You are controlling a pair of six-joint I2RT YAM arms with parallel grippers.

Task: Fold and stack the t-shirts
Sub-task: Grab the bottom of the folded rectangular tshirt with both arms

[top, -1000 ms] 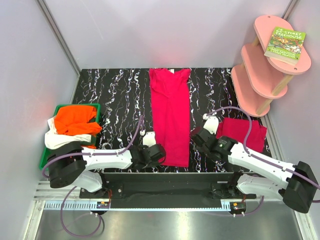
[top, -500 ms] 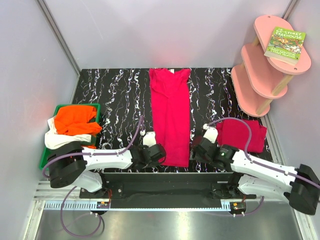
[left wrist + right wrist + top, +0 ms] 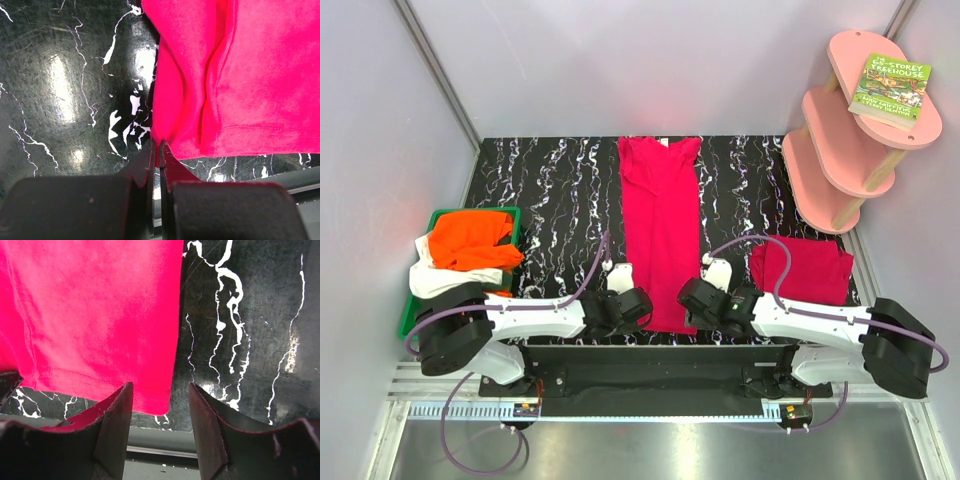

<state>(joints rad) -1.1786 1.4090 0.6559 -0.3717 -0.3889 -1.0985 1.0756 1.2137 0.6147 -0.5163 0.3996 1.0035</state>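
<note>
The top view overlooks the whole desk [image 3: 540, 190] from above. Both close wrist views share the hem of the crimson shirt [image 3: 240, 75].

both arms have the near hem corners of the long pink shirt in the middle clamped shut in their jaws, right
Not quite. Only the left gripper is shut on a hem corner of the pink shirt. The right wrist view shows the right gripper with its jaws open, standing either side of the other corner and not clamped on it.
</note>
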